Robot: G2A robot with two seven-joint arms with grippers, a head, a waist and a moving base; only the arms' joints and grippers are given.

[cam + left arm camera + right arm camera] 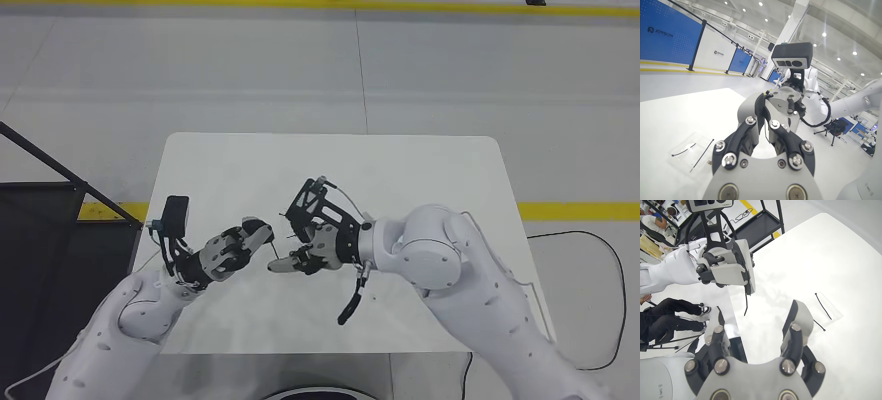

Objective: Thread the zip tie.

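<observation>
The left gripper [749, 291] is clenched on a black zip tie [746, 304], whose free tail points lengthwise at the nearby, spread-open right gripper [757, 306].

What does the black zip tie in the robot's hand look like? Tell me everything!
The thin black plastic zip tie is a narrow, slightly bent strip. One end is pinched between the shut fingers of the left gripper. The free tail sticks out toward the open right gripper, up above the white table, touching nothing else.
</observation>
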